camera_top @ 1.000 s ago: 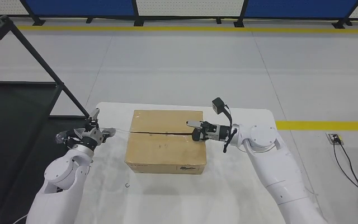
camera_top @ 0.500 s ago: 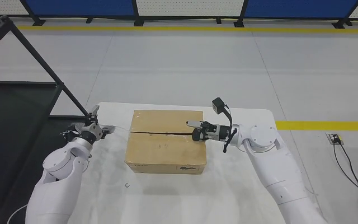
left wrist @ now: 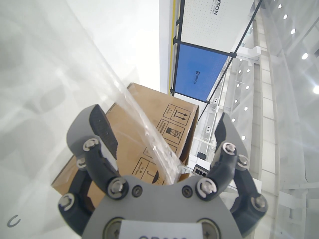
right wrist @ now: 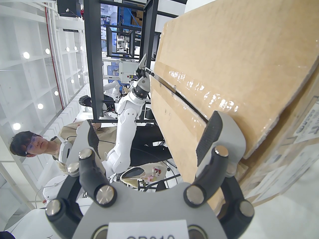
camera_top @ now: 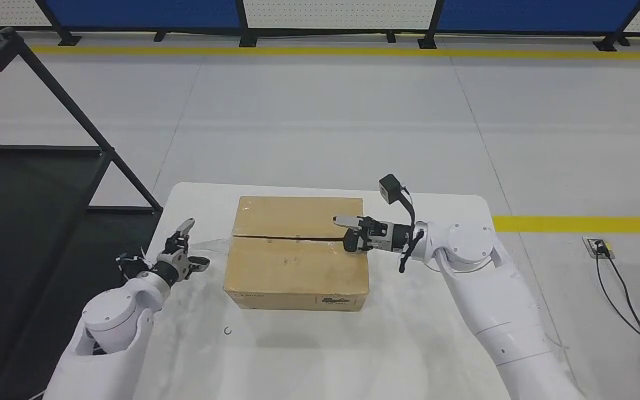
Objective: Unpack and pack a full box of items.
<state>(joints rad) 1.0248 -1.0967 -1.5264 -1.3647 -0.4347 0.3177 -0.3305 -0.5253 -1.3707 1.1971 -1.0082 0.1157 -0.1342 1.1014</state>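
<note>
Top view: box (camera_top: 297, 250) long axis lies left-right; left gripper (camera_top: 191, 246), right gripper (camera_top: 346, 229) both spread apart.

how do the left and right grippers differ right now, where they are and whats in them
Position: the left gripper sits off one end of the box, beside it; the right gripper is over the box's top, by the flap seam.
Contents: a clear tape strip runs between the left gripper's jaws; the right gripper's jaws have nothing between them.
Shared: both have their jaws open.
</note>
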